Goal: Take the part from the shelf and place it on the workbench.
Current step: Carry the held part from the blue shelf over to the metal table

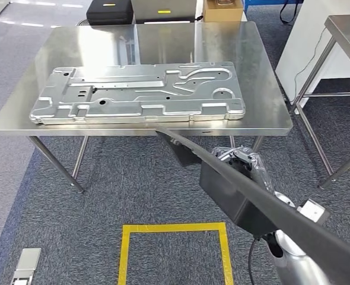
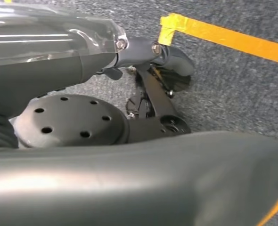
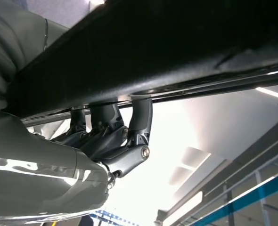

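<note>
Trainee: Please, where is the long dark part [image 1: 254, 191] at this moment?

Operator: It is in the air in front of the bench [image 1: 263, 113], above the grey carpet [image 1: 119, 190]. In the head view it goes as one thin slanted line from the middle of the picture out toward 4 o'clock. Its far end is at the near edge of the bench. I cannot tell whether that end touches the edge.

Trainee: And which robot hand carries it?

Operator: The right robot hand [image 1: 238, 161]. In the right wrist view its dark fingers [image 3: 139, 122] are curled up against the underside of the part [image 3: 159, 56], so it is clamped on it.

Trainee: What about the left robot hand [image 2: 144, 89]?

Operator: It hangs low over the carpet, close to a strip of yellow tape [image 2: 219, 37]. Its dark fingers look folded, but I cannot tell if they are together or apart.

Trainee: What lies on the bench?

Operator: One large stamped metal panel [image 1: 137, 95], flat, covering less than half of the top. The end of the part is just beside its near edge.

Trainee: And around?

Operator: On the floor at 6 o'clock there is a yellow tape square [image 1: 173, 227]. A second steel table [image 1: 347, 29] stands at 2 o'clock. Behind the bench, at 12 o'clock, there are black cases [image 1: 110, 12] and a cardboard box [image 1: 222, 10].
</note>
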